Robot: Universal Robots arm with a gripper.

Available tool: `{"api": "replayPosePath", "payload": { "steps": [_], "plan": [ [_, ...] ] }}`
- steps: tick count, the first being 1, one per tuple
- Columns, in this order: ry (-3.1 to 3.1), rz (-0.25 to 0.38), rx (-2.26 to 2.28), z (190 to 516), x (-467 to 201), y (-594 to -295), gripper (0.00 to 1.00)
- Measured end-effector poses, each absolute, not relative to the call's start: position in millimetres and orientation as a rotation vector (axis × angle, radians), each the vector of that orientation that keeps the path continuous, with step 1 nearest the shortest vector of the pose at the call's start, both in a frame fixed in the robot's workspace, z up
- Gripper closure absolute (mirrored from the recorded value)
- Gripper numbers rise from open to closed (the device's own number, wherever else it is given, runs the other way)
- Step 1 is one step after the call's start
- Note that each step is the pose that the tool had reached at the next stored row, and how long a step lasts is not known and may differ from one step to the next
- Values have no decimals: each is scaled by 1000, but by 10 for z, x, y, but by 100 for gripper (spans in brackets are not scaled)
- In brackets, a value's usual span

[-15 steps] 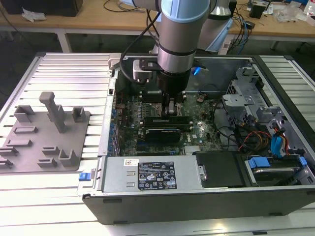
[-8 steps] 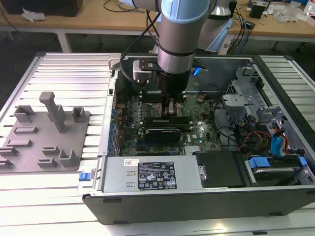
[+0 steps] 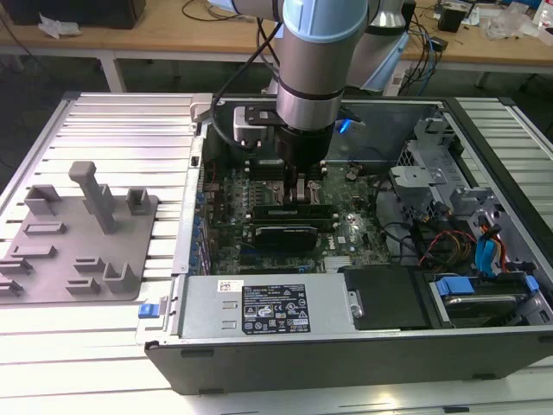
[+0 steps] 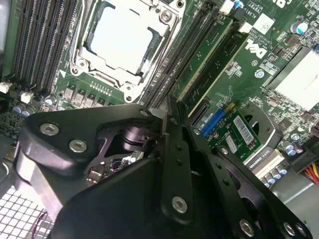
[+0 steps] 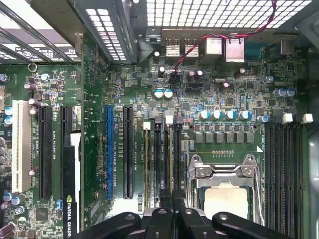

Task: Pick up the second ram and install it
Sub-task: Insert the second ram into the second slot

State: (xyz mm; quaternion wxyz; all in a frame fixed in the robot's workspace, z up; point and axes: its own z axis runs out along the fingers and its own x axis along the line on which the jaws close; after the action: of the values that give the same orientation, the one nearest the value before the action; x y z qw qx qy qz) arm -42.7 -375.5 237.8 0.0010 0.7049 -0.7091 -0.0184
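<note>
Exterior view: gripper [image 3: 298, 194] down inside the open case [image 3: 285, 367], over the memory slots [image 5: 157, 159].
Fixture tray [image 3: 82, 233] on the exterior view's left; second ram [image 3: 289, 210] in a slot beside the CPU socket [image 4: 122, 42], fingers [image 4: 174, 149] together just above. Risk: uneven pressing could seat one end only.

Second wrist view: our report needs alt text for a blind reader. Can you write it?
A black end effector looms in the foreground, its tip beside a green ram strip seated on the motherboard. A metal-framed CPU socket lies beyond.
</note>
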Motion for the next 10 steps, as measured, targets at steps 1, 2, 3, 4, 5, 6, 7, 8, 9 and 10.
{"api": "replayPosePath", "payload": {
  "steps": [1,2,3,4,5,6,7,8,9,10],
  "plan": [
    [-2226,-58,2213,2378,-427,-3756,91],
    [-2226,-58,2213,2378,-427,-3755,91],
    [-2226,-58,2213,2378,-427,-3755,91],
    [-2227,-58,2214,2371,-427,-3755,91],
    [-2226,-58,2213,2369,-427,-3755,91],
    [-2226,-58,2213,2369,-428,-3755,91],
    [-2226,-58,2213,2367,-428,-3756,91],
    [-2226,-58,2213,2354,-428,-3756,91],
    [-2226,-58,2213,2353,-428,-3756,91],
    [-2227,-58,2213,2349,-428,-3756,91]
  ]
}}
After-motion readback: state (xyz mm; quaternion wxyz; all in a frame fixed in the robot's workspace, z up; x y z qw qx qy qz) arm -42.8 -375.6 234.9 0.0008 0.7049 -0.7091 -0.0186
